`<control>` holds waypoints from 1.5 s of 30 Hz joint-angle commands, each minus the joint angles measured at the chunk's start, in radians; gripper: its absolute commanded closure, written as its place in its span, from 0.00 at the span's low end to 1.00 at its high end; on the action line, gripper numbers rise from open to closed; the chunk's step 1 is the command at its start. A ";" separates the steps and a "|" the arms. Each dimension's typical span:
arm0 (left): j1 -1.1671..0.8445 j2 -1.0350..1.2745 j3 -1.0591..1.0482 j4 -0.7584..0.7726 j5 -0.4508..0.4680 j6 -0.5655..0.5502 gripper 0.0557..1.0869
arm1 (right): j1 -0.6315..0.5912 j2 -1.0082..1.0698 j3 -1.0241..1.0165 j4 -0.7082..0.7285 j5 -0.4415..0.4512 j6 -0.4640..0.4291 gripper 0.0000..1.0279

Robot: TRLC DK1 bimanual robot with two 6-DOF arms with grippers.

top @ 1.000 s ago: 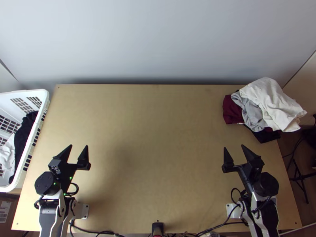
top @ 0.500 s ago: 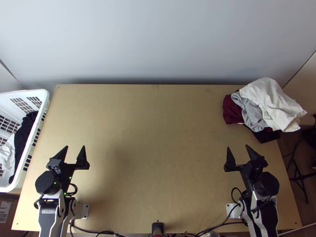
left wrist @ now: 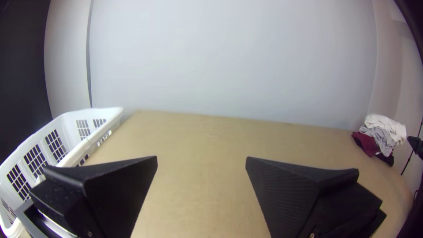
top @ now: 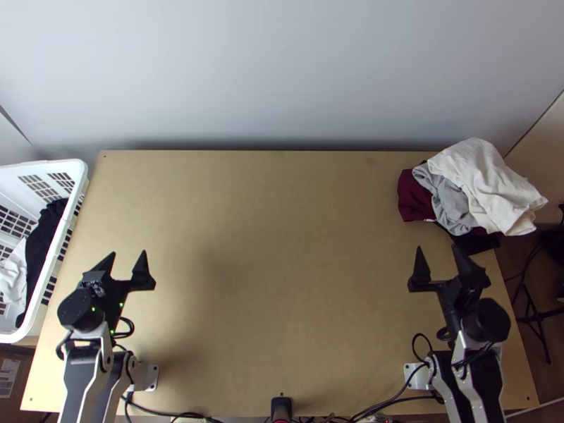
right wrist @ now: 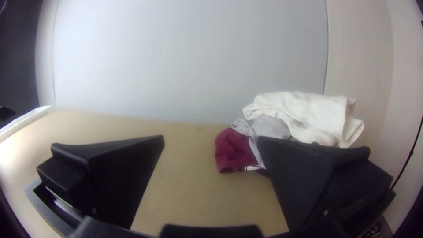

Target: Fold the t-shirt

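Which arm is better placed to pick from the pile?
Probably the right: its open tool is near the clothes pile; the left tool is across the table, by the laundry basket.

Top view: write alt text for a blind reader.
Left gripper and right gripper, both open and empty, hang over a light wooden table. A crumpled pile of white, grey, maroon and black cloth lies at its far right corner; a white laundry basket holding black cloth and white cloth stands along its left edge.
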 commanded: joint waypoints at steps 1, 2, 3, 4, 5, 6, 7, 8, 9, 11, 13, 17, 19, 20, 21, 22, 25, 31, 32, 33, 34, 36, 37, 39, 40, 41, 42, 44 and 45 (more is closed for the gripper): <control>-0.014 0.202 0.143 0.030 0.004 0.007 0.05 | -0.002 0.269 0.186 0.069 0.001 -0.007 0.05; -0.019 0.222 0.163 0.028 0.004 0.007 0.05 | 0.003 0.300 0.220 0.077 0.003 -0.009 0.05; -0.028 0.237 0.182 0.028 0.004 0.005 0.05 | 0.012 0.321 0.246 0.084 0.004 -0.016 0.05; -0.029 0.256 0.204 0.025 0.004 0.001 0.05 | 0.021 0.337 0.266 0.103 0.015 -0.038 0.05; -0.033 0.282 0.232 0.019 0.004 -0.004 0.05 | 0.035 0.354 0.291 0.117 0.035 -0.053 0.05; -0.033 0.308 0.258 0.013 0.002 -0.009 0.05 | 0.050 0.378 0.321 0.121 0.058 -0.061 0.05; -0.033 0.339 0.285 0.008 0.001 -0.009 0.05 | 0.069 0.412 0.357 0.120 0.083 -0.062 0.05; -0.033 0.369 0.316 0.004 -0.007 -0.009 0.05 | 0.084 0.447 0.398 0.107 0.107 -0.062 0.05; -0.029 0.395 0.345 0.002 -0.010 -0.009 0.05 | 0.098 0.473 0.432 0.100 0.124 -0.062 0.05; -0.025 0.438 0.400 0.001 -0.012 -0.009 0.05 | 0.128 0.512 0.478 0.100 0.138 -0.053 0.05; -0.020 0.472 0.449 -0.010 -0.010 -0.010 0.05 | 0.158 0.556 0.505 0.117 0.144 -0.036 0.05; -0.026 0.558 0.558 -0.047 -0.010 -0.050 0.05 | 0.199 0.687 0.581 0.123 0.172 -0.001 0.05; -0.034 0.600 0.620 -0.065 -0.010 -0.059 0.05 | 0.210 0.753 0.622 0.115 0.172 0.005 0.05; -0.037 0.627 0.652 -0.073 -0.010 -0.061 0.05 | 0.213 0.788 0.650 0.109 0.173 0.005 0.05; -0.037 0.656 0.679 -0.077 -0.010 -0.061 0.05 | 0.216 0.815 0.676 0.097 0.175 0.005 0.05; -0.037 0.682 0.709 -0.085 -0.012 -0.061 0.05 | 0.219 0.845 0.702 0.081 0.175 0.005 0.05; -0.037 0.751 0.782 -0.108 -0.012 -0.059 0.05 | 0.227 0.917 0.769 0.058 0.176 0.011 0.05; -0.049 0.873 0.888 -0.116 -0.010 -0.058 0.05 | 0.224 1.041 0.860 0.038 0.176 0.010 0.05; -0.054 0.894 0.905 -0.122 -0.010 -0.058 0.05 | 0.220 1.059 0.870 0.037 0.176 0.010 0.05; -0.056 0.917 0.920 -0.124 -0.012 -0.059 0.05 | 0.220 1.075 0.878 0.037 0.176 0.010 0.05; -0.056 0.942 0.937 -0.124 -0.015 -0.061 0.05 | 0.219 1.093 0.890 0.037 0.176 0.010 0.05; -0.056 0.989 0.974 -0.124 -0.019 -0.067 0.05 | 0.217 1.133 0.923 0.003 0.176 0.010 0.05; -0.056 1.012 0.991 -0.124 -0.023 -0.067 0.05 | 0.216 1.156 0.944 -0.011 0.176 0.011 0.05; -0.054 1.054 1.019 -0.120 -0.026 -0.067 0.05 | 0.213 1.190 0.976 -0.035 0.176 0.016 0.05; -0.054 1.074 1.031 -0.113 -0.026 -0.067 0.05 | 0.213 1.202 0.989 -0.044 0.176 0.019 0.05; -0.052 1.095 1.045 -0.111 -0.027 -0.067 0.05 | 0.213 1.213 1.004 -0.058 0.175 0.030 0.05; -0.054 1.115 1.057 -0.111 -0.029 -0.067 0.05 | 0.213 1.228 1.022 -0.075 0.175 0.033 0.05; -0.054 1.159 1.078 -0.102 -0.052 -0.061 0.05 | 0.213 1.265 1.067 -0.120 0.173 0.039 0.05; -0.056 1.175 1.084 -0.094 -0.061 -0.055 0.05 | 0.211 1.283 1.087 -0.136 0.173 0.043 0.05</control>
